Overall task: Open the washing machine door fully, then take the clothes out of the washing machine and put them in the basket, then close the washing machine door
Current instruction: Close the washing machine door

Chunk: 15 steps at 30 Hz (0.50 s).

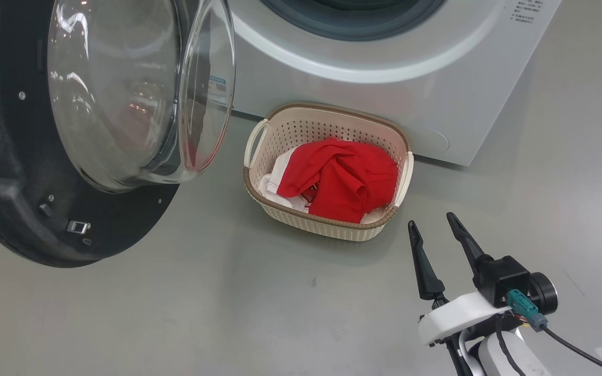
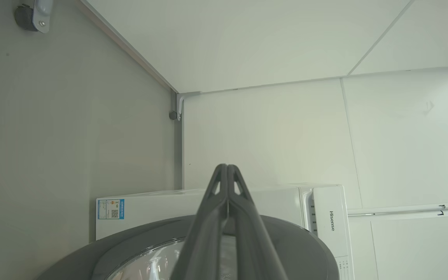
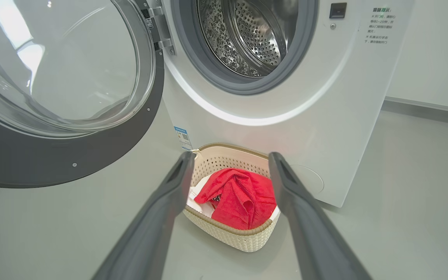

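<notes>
Floor: a smooth grey floor (image 1: 175, 313) is seen under everything, and pale wall panels (image 2: 270, 132) are seen behind the machine.
Washing machine: the white washing machine (image 1: 384, 89) is placed at 12 o'clock in the head view. Its perforated drum (image 3: 247, 39) is exposed inside the grey seal (image 3: 247, 83).
Door: the washing machine door (image 1: 13, 172) is swung wide open at 9 o'clock, with its glass bowl (image 1: 113, 94) bulging into the room.
Basket: the basket (image 1: 327, 108) is set on the floor just in front of the machine, apart from the door.
Clothes: the clothes (image 1: 343, 177) are piled inside the basket, red fabric on top and white fabric showing at 8 o'clock.
Right end effector: the right end effector (image 1: 431, 220) is held at 4 o'clock in the head view, near the basket without touching it. Its fingers are spread wide and nothing is gripped.
Left end effector: the left end effector (image 2: 227, 167) is pressed together with nothing between the fingers. It is seen over the door's dark rim, and contact cannot be told.
</notes>
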Available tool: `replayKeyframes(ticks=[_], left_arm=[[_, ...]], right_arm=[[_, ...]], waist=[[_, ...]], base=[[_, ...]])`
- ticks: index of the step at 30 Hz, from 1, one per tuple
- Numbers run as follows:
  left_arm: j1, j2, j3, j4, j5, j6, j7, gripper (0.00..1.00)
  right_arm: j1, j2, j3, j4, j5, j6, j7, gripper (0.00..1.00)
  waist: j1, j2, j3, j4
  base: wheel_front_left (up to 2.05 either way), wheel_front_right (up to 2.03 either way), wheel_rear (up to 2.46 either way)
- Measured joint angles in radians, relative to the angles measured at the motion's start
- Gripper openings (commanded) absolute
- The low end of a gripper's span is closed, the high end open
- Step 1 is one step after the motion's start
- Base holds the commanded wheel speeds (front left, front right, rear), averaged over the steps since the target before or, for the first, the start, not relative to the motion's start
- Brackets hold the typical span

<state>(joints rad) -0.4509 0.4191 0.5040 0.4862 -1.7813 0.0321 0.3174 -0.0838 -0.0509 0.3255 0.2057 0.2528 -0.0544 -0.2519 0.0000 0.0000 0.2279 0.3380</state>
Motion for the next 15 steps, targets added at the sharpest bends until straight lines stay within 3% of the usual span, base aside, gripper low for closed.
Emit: replayKeyframes(ticks=[5,15], left_arm=[[-0.049,0.009,0.017,0.039,-0.063,0.065,0.077,0.00],[-0.068,0.030,-0.023,0.089,-0.127,0.079,0.245,0.00]], right_arm=[[-0.003,0.000,0.003,0.006,0.000,0.000,0.000,1.00],[-0.016,-0.002,0.012,0.013,0.002,-0.001,0.000,1.00]], waist=[[0.0000,0.0000,0.002,-0.005],[0.0000,0.0000,0.003,-0.013]], base=[[0.00,0.00,0.00],[0.00,0.00,0.00]])
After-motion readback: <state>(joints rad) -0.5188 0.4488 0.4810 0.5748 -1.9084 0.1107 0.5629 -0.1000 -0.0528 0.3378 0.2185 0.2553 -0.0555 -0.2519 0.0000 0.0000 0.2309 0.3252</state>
